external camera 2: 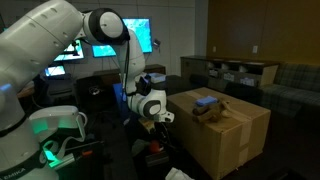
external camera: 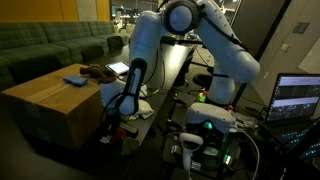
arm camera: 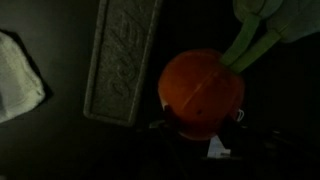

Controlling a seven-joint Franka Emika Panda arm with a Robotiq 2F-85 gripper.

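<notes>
Scanning the wrist view left to right: a white cloth [arm camera: 18,75], a grey ribbed slab [arm camera: 122,55], then the orange round thing [arm camera: 200,92] with green leaves [arm camera: 255,35], lying on the dark surface right under the claw [arm camera: 203,136]. Looks light and smooth, probably rolls — I'd pinch it across the fat middle, not the leaves. Can't tell how wide the claw's jaws stand — too dark.

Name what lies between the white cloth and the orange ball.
In the wrist view, a grey oblong slab lies between the white cloth and the orange ball.
</notes>
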